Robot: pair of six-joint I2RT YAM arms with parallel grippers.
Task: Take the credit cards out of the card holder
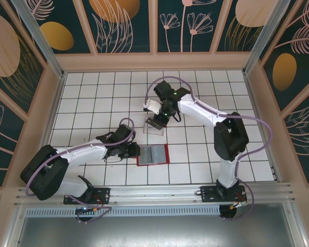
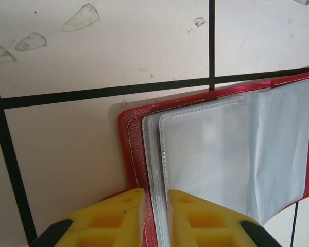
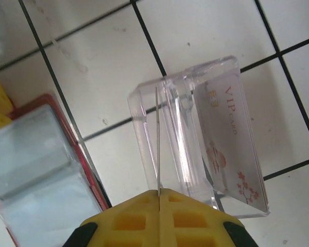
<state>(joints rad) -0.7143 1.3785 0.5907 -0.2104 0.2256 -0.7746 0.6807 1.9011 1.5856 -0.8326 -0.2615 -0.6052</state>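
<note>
Near side: left hand [image 2: 155, 206] sits low on the desk [image 1: 92, 92]. Its yellow fingers are clenched on the near edge of the card holder [image 2: 130, 149], with the red cover and the stack of clear sleeves [image 2: 206, 154] between them. The holder lies open and flat just ahead of the left arm. The sleeves read whitish, and I cannot tell whether any card is left inside.

Farther out: right hand [image 3: 158, 198] is clamped on one credit card [image 3: 157, 139]. I see the card edge-on as a thin line standing up from the fingertips. It hangs over the clear plastic box [image 3: 195, 69], which stands on the desk just beyond the holder. The card lines up with the left part of the box. One VIP card [image 3: 229, 144] leans inside the right part.

Step in hand, as I judge it: depositing a pulled card, with the left hand anchoring the holder.

Next move calls for:
- lowering the card squarely between the box walls,
- releasing it only once the lower edge is inside,
- keeping the left grip firm so the holder does not shift,
- bringing the right hand to the sleeves to check for another card.
</note>
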